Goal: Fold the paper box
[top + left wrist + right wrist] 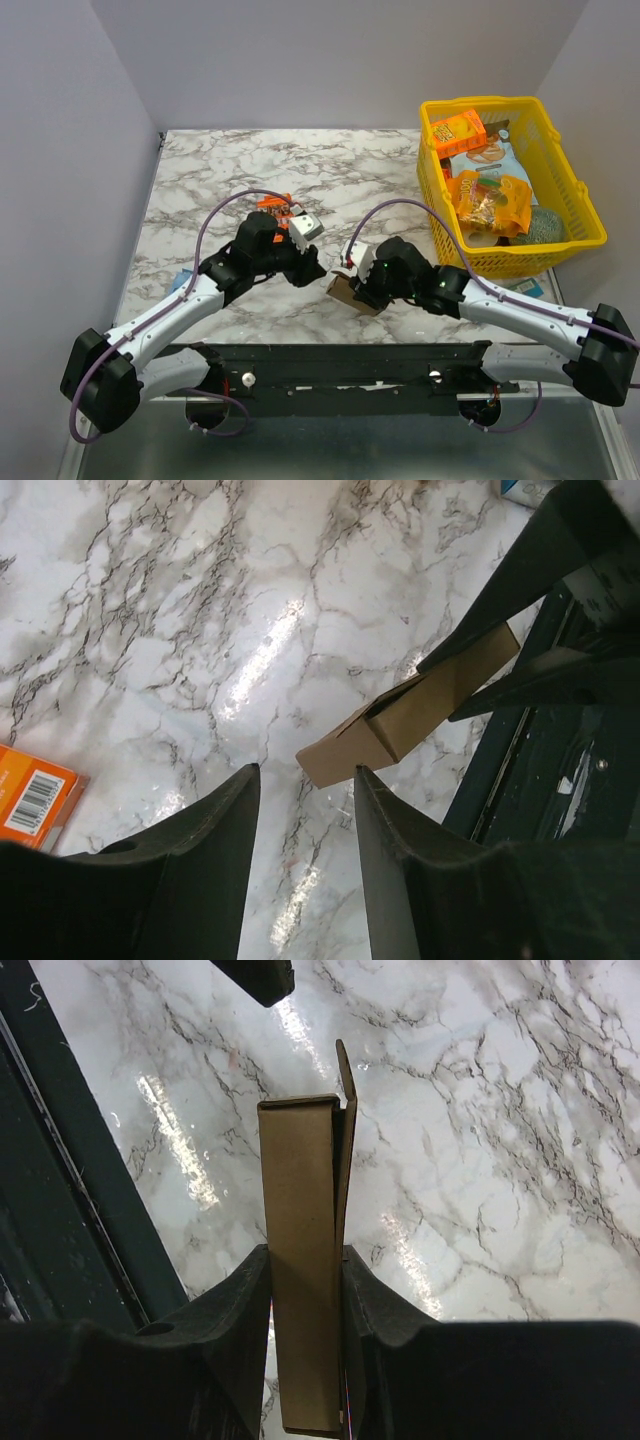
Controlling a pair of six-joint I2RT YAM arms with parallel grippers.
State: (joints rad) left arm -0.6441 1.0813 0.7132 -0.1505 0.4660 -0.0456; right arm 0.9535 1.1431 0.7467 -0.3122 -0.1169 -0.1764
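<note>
1. The paper box (300, 1260), an opened-up brown cardboard box, is held over the marble table (200, 180) near its front edge, between the two arms. One end flap (343, 1075) stands loose.
2. The right gripper (358, 285) is clamped on its flat sides. Too hard a squeeze would likely crease the thin walls.
3. The left gripper (305, 775) has its fingers apart and empty, just short of the free end. An off-centre push could twist the box out of the grip or fold the flap backwards.

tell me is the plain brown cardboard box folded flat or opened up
Opened up, not flat: the plain brown cardboard box has depth and is squeezed in the right gripper, with one end flap ajar.
</note>
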